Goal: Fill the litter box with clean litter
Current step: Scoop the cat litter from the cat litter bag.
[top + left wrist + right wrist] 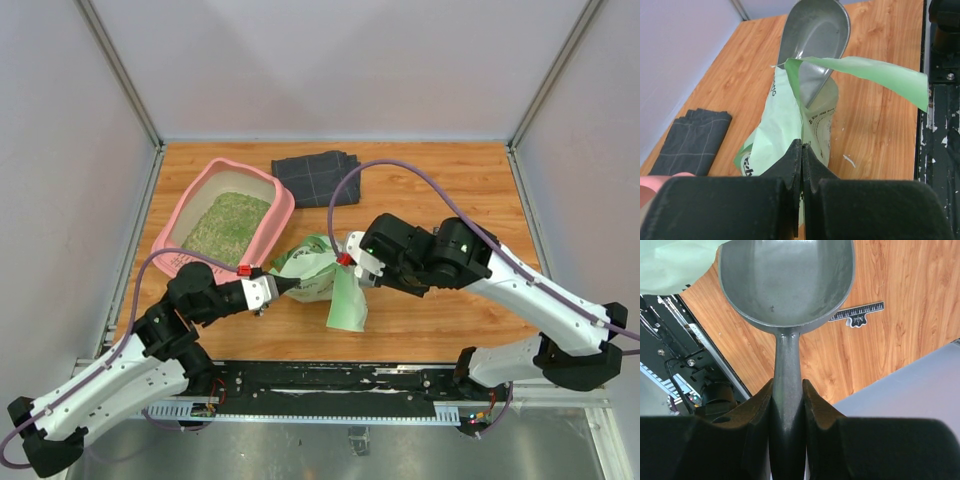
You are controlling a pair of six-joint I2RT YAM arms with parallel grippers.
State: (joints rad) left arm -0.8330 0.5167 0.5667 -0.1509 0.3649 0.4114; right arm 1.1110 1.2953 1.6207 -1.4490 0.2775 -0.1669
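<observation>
At 10 o'clock on table (450, 320): litter box (190, 205) holding litter (228, 225) (a greenish-tan bed). At centre: left gripper (292, 287) pinched together on bag (312, 272) from 9 o'clock; right gripper (788, 387) clamped on empty scoop (785, 280) handle.

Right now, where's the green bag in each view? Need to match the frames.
Top external: bag mid-table, between the left gripper and the right gripper.
Left wrist: centre, rising from the shut fingers, with the scoop at its mouth.
Right wrist: only a pale green corner, top left, beside the scoop bowl.
Shared landmark: the wooden table, in all three.
</observation>
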